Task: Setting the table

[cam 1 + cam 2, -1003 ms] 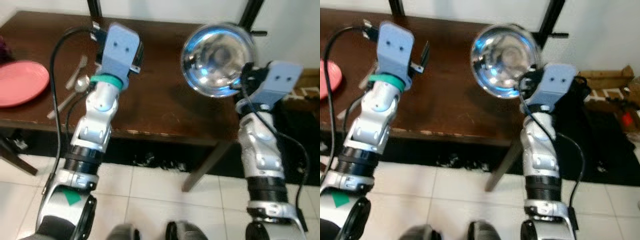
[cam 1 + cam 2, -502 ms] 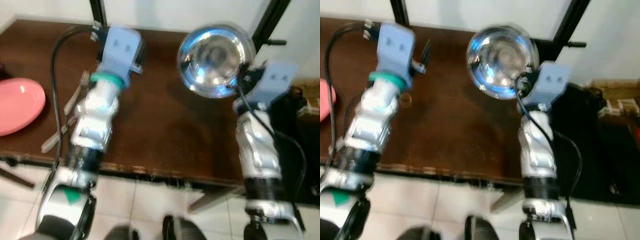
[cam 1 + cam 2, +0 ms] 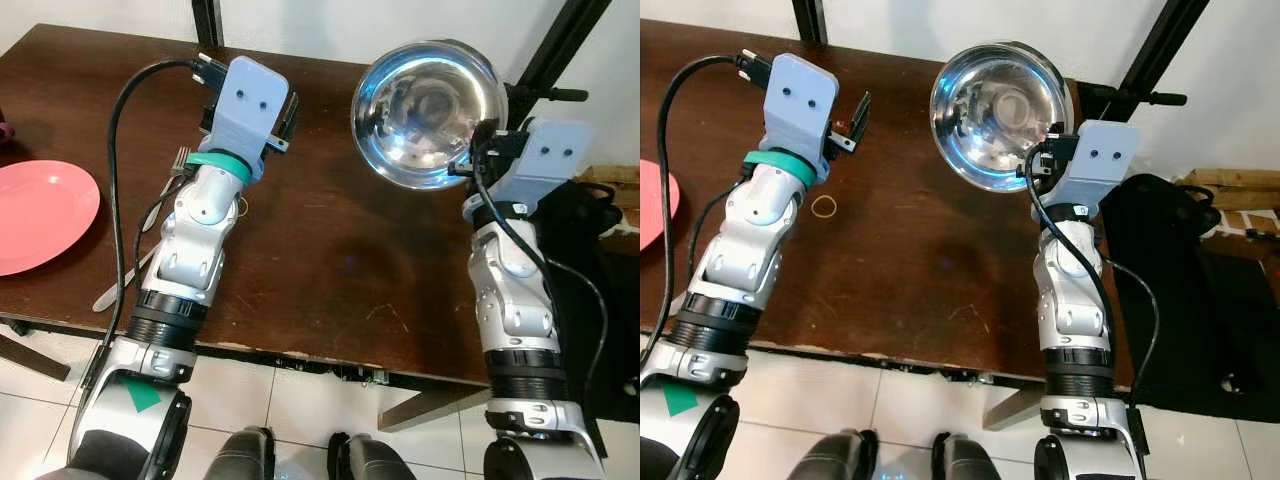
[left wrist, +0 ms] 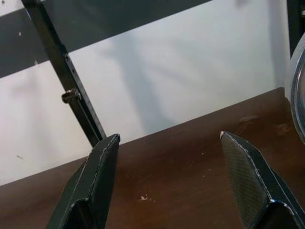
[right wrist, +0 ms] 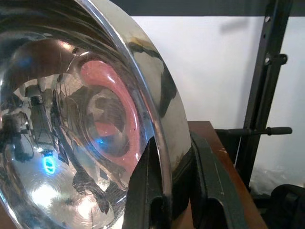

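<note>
left eye view: the right gripper [image 3: 470,165] holds a round polished steel bowl [image 3: 425,98] tilted on edge above the far right part of the dark brown wooden table [image 3: 330,250]; a flat pink plate [image 3: 40,215] lies at the table's left edge, with a metal fork and spoon [image 3: 140,255] just beside it, partly hidden by the left arm.

right eye view: the left gripper [image 3: 855,118] hovers over the table's far side with nothing in it; a small tan rubber band [image 3: 824,207] lies on the wood near that arm.

left wrist view: the left gripper's fingers [image 4: 97,176] are spread wide, with bare table between them.

right wrist view: the right fingers [image 5: 150,191] pinch the bowl's thin rim, one inside and one outside. the bowl is judged stiff, light and slippery; a rim pinch probably lets it swing, so it should be lowered slowly and level.
</note>
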